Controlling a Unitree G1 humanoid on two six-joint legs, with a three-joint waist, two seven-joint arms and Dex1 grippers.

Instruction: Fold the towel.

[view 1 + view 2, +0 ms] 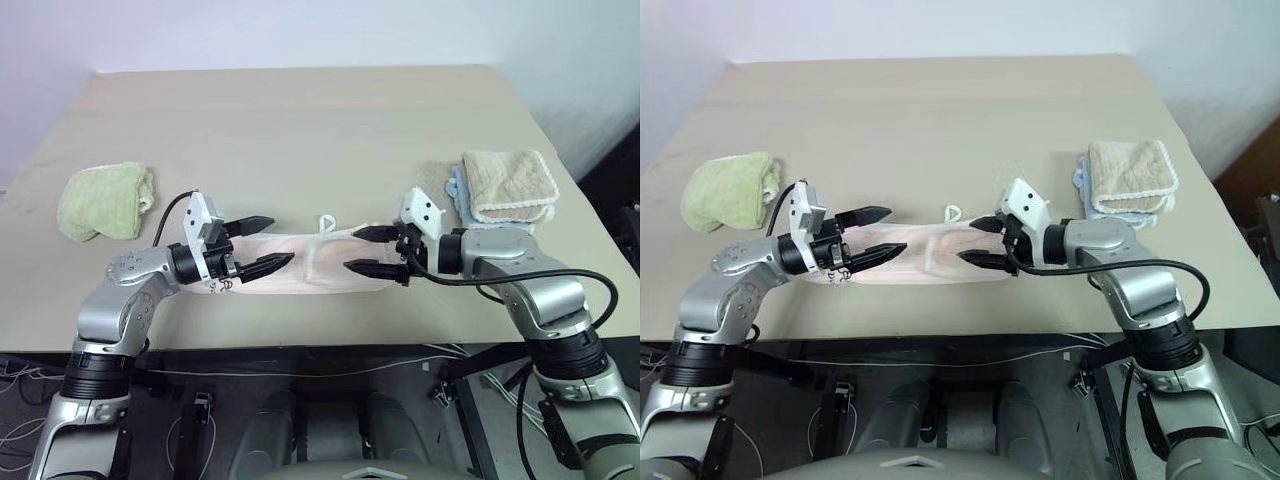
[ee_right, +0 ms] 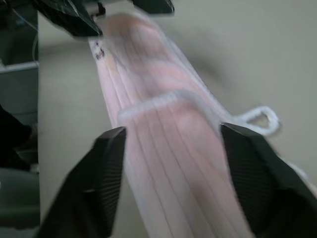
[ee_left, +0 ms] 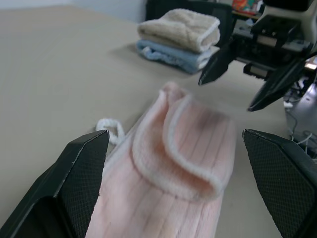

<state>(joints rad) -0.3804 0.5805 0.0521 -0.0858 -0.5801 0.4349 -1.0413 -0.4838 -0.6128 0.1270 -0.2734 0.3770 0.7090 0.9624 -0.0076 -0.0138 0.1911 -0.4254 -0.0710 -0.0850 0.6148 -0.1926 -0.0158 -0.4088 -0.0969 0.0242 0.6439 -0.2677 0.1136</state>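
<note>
The towel (image 1: 305, 265) is pale pink with white edging and lies as a long narrow strip on the table near its front edge. Its white loop (image 1: 325, 221) sticks out on the far side, and black marks (image 2: 99, 52) show at its left end. My left gripper (image 1: 272, 243) hovers open over that left end, pointing right, with nothing between its fingers. My right gripper (image 1: 353, 250) hovers open over the right end, pointing left, also empty. In the left wrist view a folded-over flap of the towel (image 3: 183, 153) lies ahead, with the right gripper (image 3: 247, 74) beyond it.
A crumpled light green towel (image 1: 105, 200) lies at the left of the beige table (image 1: 300, 130). A folded beige towel with white scalloped edging (image 1: 510, 182) sits on a light blue one (image 1: 458, 188) at the right. The table's front edge runs just below the grippers.
</note>
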